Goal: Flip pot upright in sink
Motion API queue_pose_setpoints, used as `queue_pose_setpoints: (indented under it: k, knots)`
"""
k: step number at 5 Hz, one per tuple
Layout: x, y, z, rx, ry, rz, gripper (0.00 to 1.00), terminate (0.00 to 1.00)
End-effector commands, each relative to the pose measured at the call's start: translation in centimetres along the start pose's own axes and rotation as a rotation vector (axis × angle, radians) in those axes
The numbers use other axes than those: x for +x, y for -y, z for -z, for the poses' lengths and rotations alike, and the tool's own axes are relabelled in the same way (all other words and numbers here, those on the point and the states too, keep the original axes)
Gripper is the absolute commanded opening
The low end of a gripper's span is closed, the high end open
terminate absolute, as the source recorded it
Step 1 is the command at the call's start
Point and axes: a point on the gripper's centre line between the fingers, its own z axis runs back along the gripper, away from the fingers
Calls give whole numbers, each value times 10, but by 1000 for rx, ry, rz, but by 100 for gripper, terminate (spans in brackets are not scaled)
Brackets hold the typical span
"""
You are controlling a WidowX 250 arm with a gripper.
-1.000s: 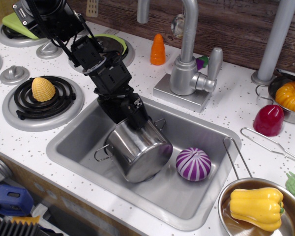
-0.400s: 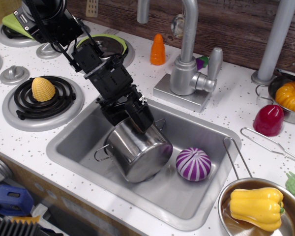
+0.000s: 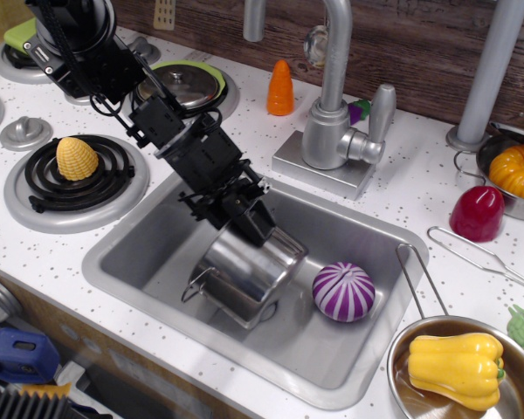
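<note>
At the near right corner of the counter, a shallow steel pan (image 3: 419,384) holds a yellow pepper (image 3: 457,367), its long wire handle reaching up along the right edge of the sink (image 3: 131,262). Just behind that, inside the grey basin, the pot (image 3: 240,272) lies tilted on the sink floor, its closed base turned toward the near left and its rim raised toward the arm; one wire loop handle sticks out at its lower left. The purple striped ball (image 3: 343,291) sits just to the right of the pot, close to it but apart. The gripper (image 3: 255,229) comes down from the upper left and pinches the pot's upper rim, its black fingers clamped on the steel edge.

Farther back on the left, a yellow corn piece (image 3: 76,158) rests in the middle of a black-coiled burner (image 3: 44,188). Behind the sink stands the grey faucet (image 3: 336,113) on its square base, with an orange carrot (image 3: 280,88) beside it near the wooden back wall. On the right, a dark red pepper (image 3: 478,213) stands on the speckled counter, and beyond it an orange pumpkin-like piece (image 3: 517,170) sits in a bowl at the frame's edge.
</note>
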Motion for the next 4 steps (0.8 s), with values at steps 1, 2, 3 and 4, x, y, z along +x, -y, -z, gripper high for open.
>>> queue_pose_setpoints:
  k: [1,2,3,4]
  knots:
    - [7,0,-5,77,23,59,0,0]
    - [11,1,-10,140,33,74,0,0]
    - [11,7,-9,266,62,103,0,0]
    - [9,13,-9,495,90,158,0,0]
